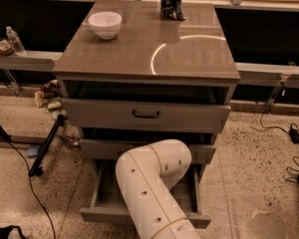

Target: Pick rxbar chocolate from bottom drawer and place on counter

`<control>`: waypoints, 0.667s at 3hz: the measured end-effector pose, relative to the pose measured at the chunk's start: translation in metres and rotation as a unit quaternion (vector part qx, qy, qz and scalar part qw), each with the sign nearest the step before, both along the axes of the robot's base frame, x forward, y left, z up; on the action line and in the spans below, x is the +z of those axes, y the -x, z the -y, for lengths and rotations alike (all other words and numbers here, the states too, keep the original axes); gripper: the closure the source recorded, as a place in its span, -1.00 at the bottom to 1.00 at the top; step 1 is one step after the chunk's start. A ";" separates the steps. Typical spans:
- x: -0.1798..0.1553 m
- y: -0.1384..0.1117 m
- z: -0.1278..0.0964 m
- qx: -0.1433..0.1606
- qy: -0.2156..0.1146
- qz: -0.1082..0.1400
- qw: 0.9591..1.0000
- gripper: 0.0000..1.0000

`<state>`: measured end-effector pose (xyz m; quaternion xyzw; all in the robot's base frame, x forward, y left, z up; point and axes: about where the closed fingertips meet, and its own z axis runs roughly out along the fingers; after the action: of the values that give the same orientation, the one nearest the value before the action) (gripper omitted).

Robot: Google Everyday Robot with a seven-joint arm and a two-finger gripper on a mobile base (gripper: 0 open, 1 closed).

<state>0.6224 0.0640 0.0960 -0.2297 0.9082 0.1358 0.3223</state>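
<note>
The bottom drawer (104,190) is pulled open below the two shallower grey drawers. My white arm (149,188) bends down into it and covers most of its inside. The gripper is hidden behind the arm inside the drawer. The rxbar chocolate is hidden from view. The counter (139,49) is the glossy grey-brown cabinet top with a curved light reflection.
A white bowl (105,24) stands at the counter's back left and a dark glossy snack bag (172,4) at the back middle. The top drawer (146,114) is slightly open. A black stand leg and cables (42,151) lie on the floor at left; cables (289,133) at right.
</note>
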 end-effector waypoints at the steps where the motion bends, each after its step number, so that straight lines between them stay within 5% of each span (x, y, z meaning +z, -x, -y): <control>1: 0.001 0.000 0.000 0.000 0.000 0.000 1.000 0.10; 2: 0.004 0.000 0.000 0.000 0.000 0.000 1.000 0.56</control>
<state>0.6224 0.0640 0.1001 -0.2298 0.9082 0.1358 0.3223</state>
